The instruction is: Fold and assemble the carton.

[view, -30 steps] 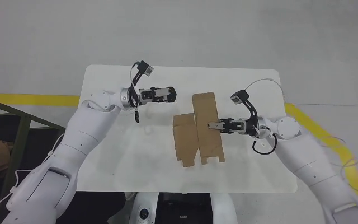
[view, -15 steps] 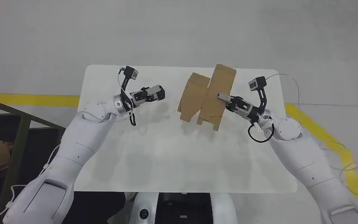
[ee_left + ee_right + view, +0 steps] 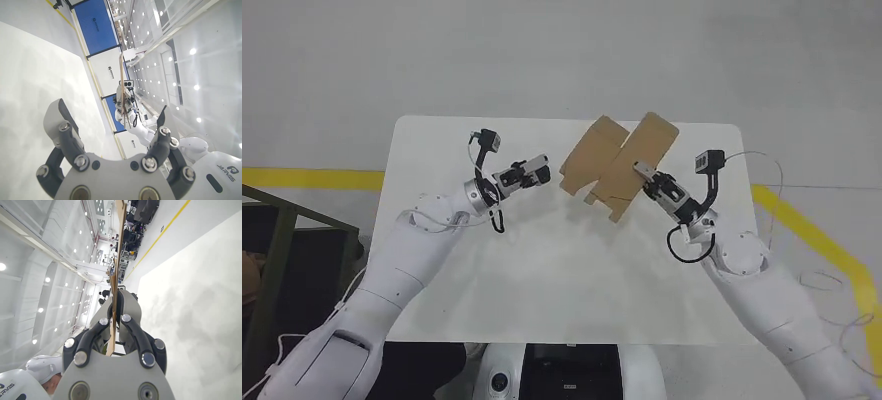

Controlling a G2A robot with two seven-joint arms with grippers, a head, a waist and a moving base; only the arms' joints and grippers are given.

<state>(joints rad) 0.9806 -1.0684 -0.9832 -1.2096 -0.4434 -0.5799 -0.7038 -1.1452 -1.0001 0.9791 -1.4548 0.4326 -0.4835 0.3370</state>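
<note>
A flat brown carton [image 3: 620,160] hangs tilted in the air over the far right part of the white table [image 3: 542,290]. My right gripper [image 3: 644,172] is shut on its near right edge. The right wrist view has the carton [image 3: 118,256] edge-on, clamped between the fingers [image 3: 130,306]. My left gripper [image 3: 540,166] stands open and holds nothing, a short way left of the carton and pointing at it. Seen from the left wrist, the carton [image 3: 122,79] is a thin edge far beyond the spread fingers [image 3: 64,111], with the right gripper [image 3: 123,102] holding it.
The table's far edge [image 3: 562,120] runs just behind the carton. Grey floor with a yellow line [image 3: 312,178] lies beyond the table on both sides.
The right arm raised the carton a little higher in the air, swung it toward the far edge and tilted it. The left gripper drew back left, then came forward again toward the carton.
</note>
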